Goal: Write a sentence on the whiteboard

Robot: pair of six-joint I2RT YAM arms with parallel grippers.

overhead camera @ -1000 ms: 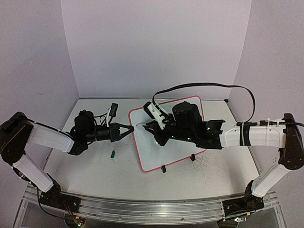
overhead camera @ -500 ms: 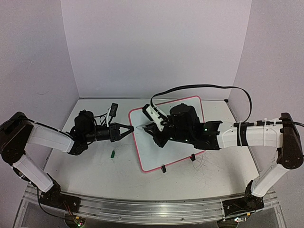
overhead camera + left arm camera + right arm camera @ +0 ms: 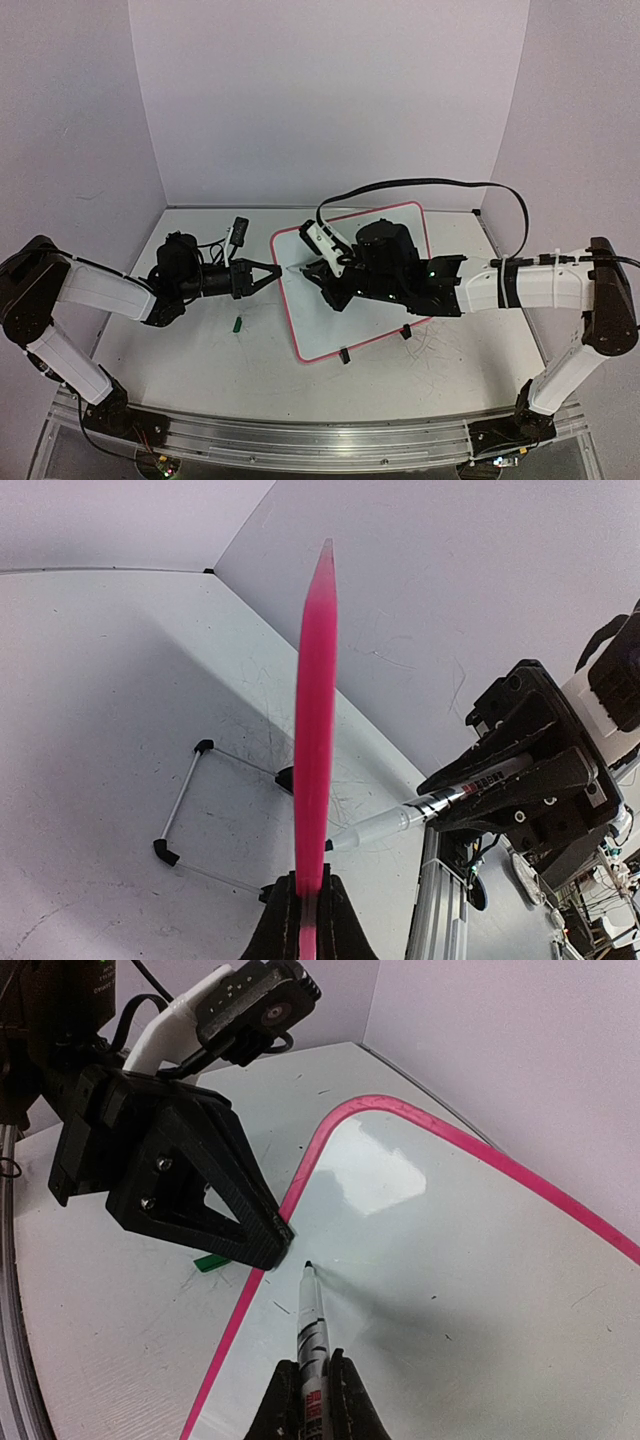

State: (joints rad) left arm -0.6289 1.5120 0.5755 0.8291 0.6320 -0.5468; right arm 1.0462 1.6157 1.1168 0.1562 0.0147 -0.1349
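The whiteboard (image 3: 322, 325) with its pink frame stands tilted on the table. My left gripper (image 3: 276, 271) is shut on its left edge, which shows as a pink strip (image 3: 316, 720) rising from between the jaws of the left gripper (image 3: 310, 888). My right gripper (image 3: 312, 1372) is shut on a marker (image 3: 313, 1320). The marker's dark tip sits at the board's white surface (image 3: 470, 1260), just right of the left gripper's fingertips (image 3: 272, 1244). In the left wrist view, the marker (image 3: 395, 823) reaches in from the right. No sentence is in view on the board.
A small green cap (image 3: 238, 323) lies on the table left of the board, and a black object (image 3: 239, 231) lies near the back wall. The board's wire stand with black feet (image 3: 178, 812) rests behind it. A black cable (image 3: 430, 182) loops above the right arm.
The right arm has barely moved, keeping the marker tip close to the board's left edge. The left gripper has kept its hold and place.
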